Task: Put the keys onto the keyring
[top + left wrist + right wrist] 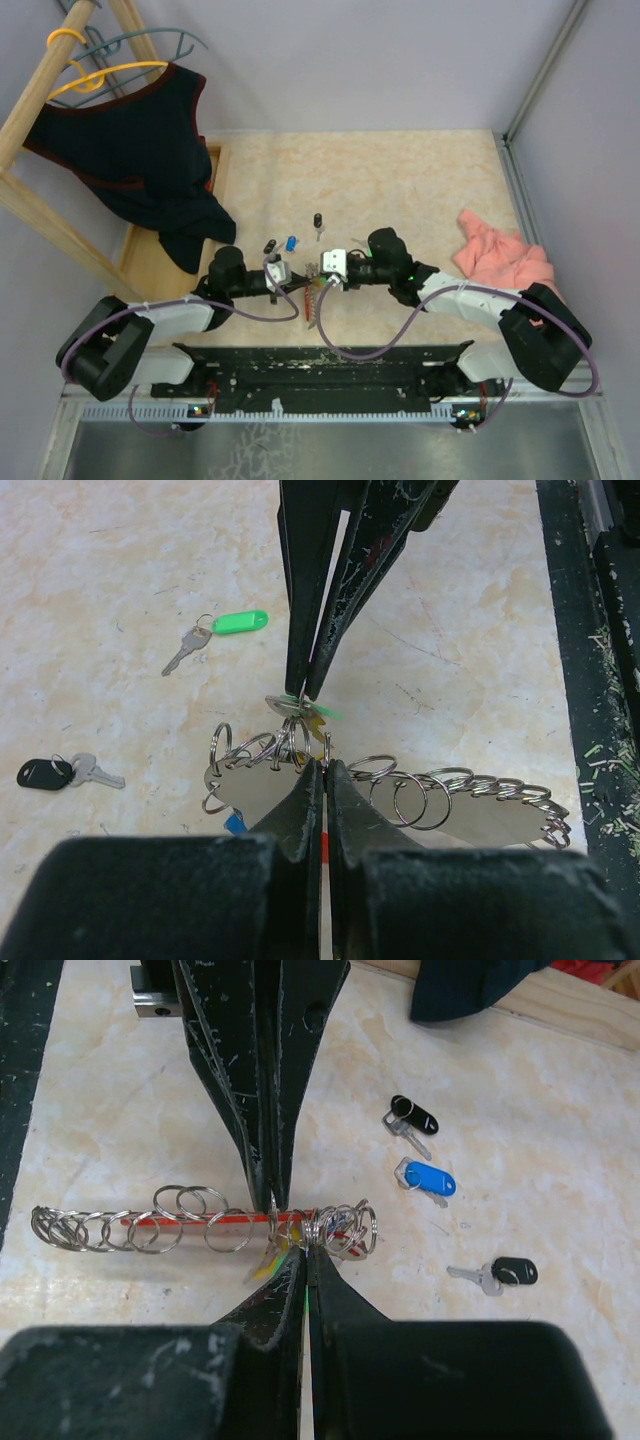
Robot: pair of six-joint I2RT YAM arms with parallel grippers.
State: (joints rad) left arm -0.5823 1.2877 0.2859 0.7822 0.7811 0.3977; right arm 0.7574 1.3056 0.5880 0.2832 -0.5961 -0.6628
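Observation:
The keyring [314,303] lies between both grippers; it shows as a grey plate [480,815] with several wire rings, and its red band [130,1222] shows from the other side. My left gripper [325,767] is shut on its middle. My right gripper [305,1252] is shut on a green-headed key [322,712] at the ring, beside a hanging yellow key [262,1260]. Loose on the table lie a blue key [430,1181], two black keys [415,1118] [512,1272], and another green key [238,622].
A dark garment [140,150] hangs on a wooden rack at the back left, with hangers above it. A pink cloth [500,258] lies at the right. A black rail [320,365] runs along the near edge, and walls close in the table.

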